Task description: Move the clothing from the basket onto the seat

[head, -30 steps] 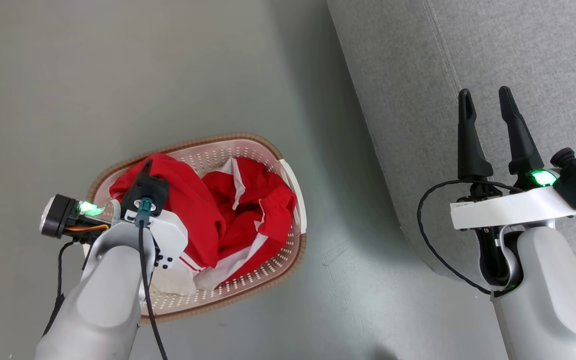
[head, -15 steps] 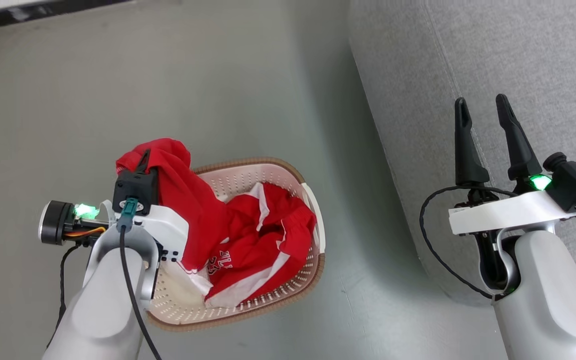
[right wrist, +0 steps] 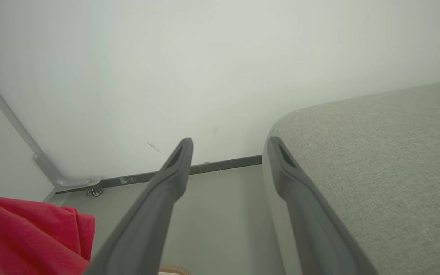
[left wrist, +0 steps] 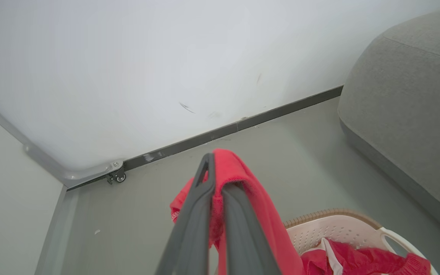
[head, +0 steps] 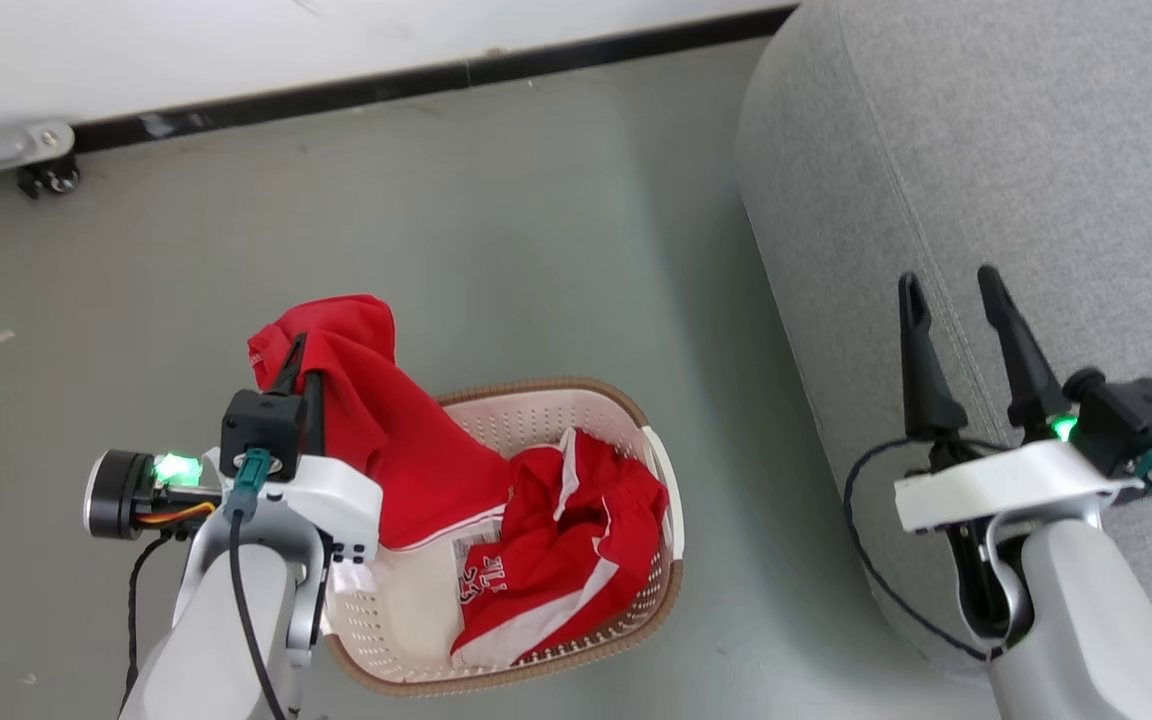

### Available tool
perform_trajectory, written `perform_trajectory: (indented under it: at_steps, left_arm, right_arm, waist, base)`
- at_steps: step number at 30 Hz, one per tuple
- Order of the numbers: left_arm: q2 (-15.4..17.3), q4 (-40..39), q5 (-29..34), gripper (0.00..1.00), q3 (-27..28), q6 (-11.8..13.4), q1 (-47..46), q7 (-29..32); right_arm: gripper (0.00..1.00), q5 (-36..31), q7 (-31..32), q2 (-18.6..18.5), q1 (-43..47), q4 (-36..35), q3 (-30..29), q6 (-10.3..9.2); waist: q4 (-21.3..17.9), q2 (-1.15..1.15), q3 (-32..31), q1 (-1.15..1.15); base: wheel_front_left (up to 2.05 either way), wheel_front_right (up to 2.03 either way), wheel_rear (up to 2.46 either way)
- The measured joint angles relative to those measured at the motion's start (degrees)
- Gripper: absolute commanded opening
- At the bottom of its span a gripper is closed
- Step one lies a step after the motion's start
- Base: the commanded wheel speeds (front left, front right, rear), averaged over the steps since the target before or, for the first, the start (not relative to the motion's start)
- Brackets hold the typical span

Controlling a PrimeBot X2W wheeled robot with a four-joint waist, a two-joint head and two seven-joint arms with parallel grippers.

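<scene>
Moved: left tool point(head: 301, 365) has carried one red garment point(head: 376, 420) further up, and its gripped end is now past the basket point(head: 536, 392) rim.
Grip: left tool is closed on the top fold of the garment; the cloth hangs from it down into the basket.
Right tool point(head: 946, 290): open and empty, above the edge of the seat point(head: 986, 150).
Other clothing point(head: 576, 530): crumpled inside the basket, white lettering visible.
Basket: on the floor point(head: 536, 220), near the seat, not touching it.
</scene>
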Motion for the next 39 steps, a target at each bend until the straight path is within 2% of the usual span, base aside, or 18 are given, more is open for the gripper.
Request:
perform_trajectory:
  at_steps: [16, 31, 39]
  left_arm:
    - [0.03, -5.35, -3.08, 0.00, 2.49, 0.49, 7.69, 0.01]
    - [0.30, -11.91, -1.64, 0.00, 0.54, -0.01, 8.66, 0.00]
    - [0.31, -15.34, -1.43, 0.00, 0.09, -0.59, 8.66, 0.00]
  right_arm:
    - [1.00, -1.45, 0.00, -0.04, 5.26, 1.74, -0.87, 0.00]
    - [1.00, -3.59, 0.00, -0.21, 7.65, 2.49, 6.88, 0.00]
    - [1.00, -3.93, 0.44, -1.60, 8.54, 3.03, 10.87, 0.00]
  waist:
    - [3.19, 0.00, -9.16, 0.00]
    - [5.81, 0.00, -15.47, 0.00]
    - [7.08, 0.00, -17.94, 0.00]
  base:
    - [0.00, 0.00, 0.00]
    - [0.00, 0.00, 0.00]
    - [0.00, 0.00, 0.00]
